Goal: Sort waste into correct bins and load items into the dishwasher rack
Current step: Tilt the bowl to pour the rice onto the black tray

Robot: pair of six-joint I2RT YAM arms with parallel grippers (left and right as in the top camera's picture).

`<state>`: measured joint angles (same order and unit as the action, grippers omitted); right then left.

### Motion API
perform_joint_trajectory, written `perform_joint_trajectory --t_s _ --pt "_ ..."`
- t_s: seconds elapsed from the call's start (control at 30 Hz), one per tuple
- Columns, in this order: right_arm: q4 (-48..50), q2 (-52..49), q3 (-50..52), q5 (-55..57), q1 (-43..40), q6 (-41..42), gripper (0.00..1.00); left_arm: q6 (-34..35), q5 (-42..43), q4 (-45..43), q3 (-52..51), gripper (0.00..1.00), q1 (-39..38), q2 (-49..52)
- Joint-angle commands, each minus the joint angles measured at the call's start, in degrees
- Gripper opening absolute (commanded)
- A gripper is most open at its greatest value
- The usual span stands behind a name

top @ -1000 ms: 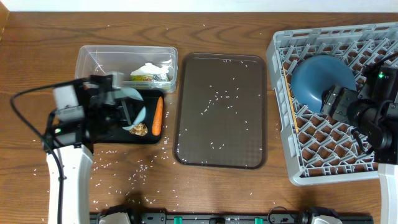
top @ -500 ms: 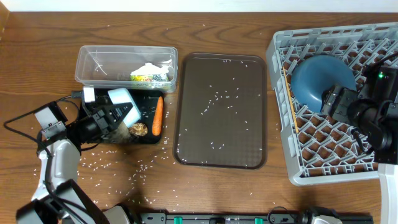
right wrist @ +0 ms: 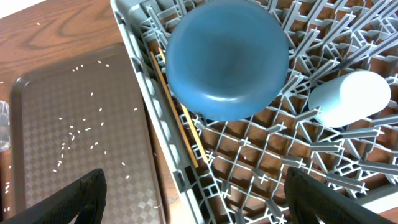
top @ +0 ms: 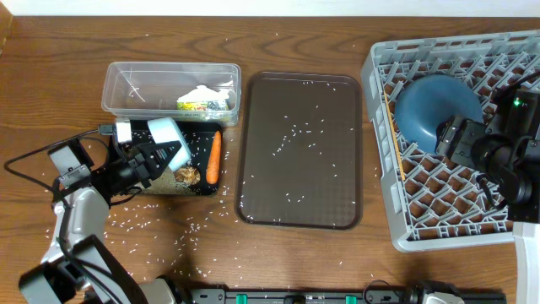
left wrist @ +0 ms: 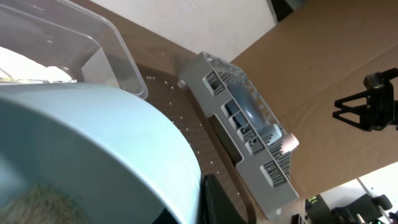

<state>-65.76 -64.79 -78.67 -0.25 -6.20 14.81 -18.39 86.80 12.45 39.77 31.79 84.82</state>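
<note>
the left arm (top: pixel 80 219) wears smooth white link shells, with a grey-and-black joint block (top: pixel 67 167) near its upper end. a thin black cable (top: pixel 34 148) arcs out from that block toward the left end effector (top: pixel 164 156), which is black with a small white piece at its wrist. the right arm (top: pixel 506 160) is mostly matte black, built of boxy housings, and carries a small green light (top: pixel 516 103); one white link (top: pixel 527 262) shows at the frame's edge. the right end effector's fingers (right wrist: pixel 74 199) appear plain black and rounded, though they are cropped.
</note>
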Motion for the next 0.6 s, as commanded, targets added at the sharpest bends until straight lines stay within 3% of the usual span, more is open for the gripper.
perform_joint_trajectory --t_s 0.0,0.17,0.23,0.4,0.47,0.57 --pt "0.2 -0.09 -0.17 0.0 -0.5 -0.72 0.85 -3.23 3.28 -0.79 -0.55 0.06 0.31 2.49" --pt "0.11 -0.09 -0.17 0.0 -0.5 -0.72 0.85 0.17 3.3 0.35 -0.98 0.06 0.26 3.41" --pt "0.17 -0.09 -0.17 0.0 -0.5 -0.72 0.85 -3.58 0.74 0.24 -1.29 0.06 0.28 3.39" --pt "0.42 -0.09 -0.17 0.0 -0.5 -0.7 0.85 -2.25 3.34 -2.23 -1.27 0.06 0.5 3.52" --pt "0.42 -0.09 -0.17 0.0 -0.5 -0.7 0.85 1.92 3.26 -2.32 -1.18 0.06 0.52 3.15" --pt "0.37 -0.09 -0.17 0.02 -0.5 -0.72 0.85 2.27 -1.03 -2.32 -1.51 0.07 0.24 3.17"
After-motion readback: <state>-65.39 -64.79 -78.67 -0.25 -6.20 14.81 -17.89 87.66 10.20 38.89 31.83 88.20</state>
